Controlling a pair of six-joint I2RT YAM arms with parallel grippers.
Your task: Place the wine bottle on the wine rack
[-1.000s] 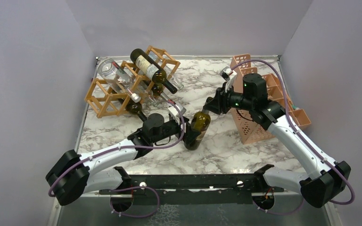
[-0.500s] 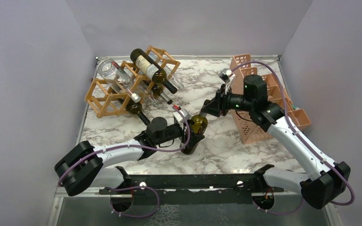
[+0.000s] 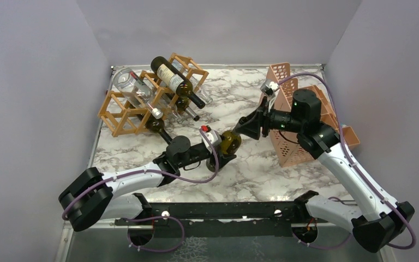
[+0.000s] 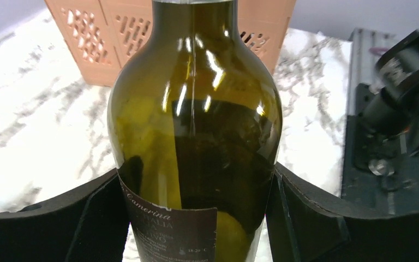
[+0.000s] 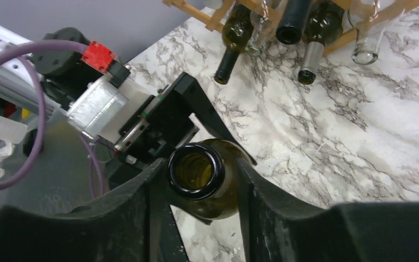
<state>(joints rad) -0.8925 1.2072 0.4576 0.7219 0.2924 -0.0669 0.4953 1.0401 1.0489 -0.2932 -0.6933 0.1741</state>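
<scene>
The green wine bottle leans over the marble table in the middle, its neck pointing right. My left gripper is shut on its body; in the left wrist view both pads press the glass at label height, around my left gripper. My right gripper stands open around the bottle's mouth, with a gap on one side of the neck between the fingers of my right gripper. The wooden wine rack sits at the back left and holds several bottles.
A pink plastic crate stands right of centre, just behind my right arm, and shows in the left wrist view. Bottle necks stick out of the rack toward the table's middle. The black base rail runs along the near edge.
My left gripper has closed onto the bottle's body. My right gripper has opened wider around the bottle's mouth and risen slightly. The bottle has tipped more upright.
</scene>
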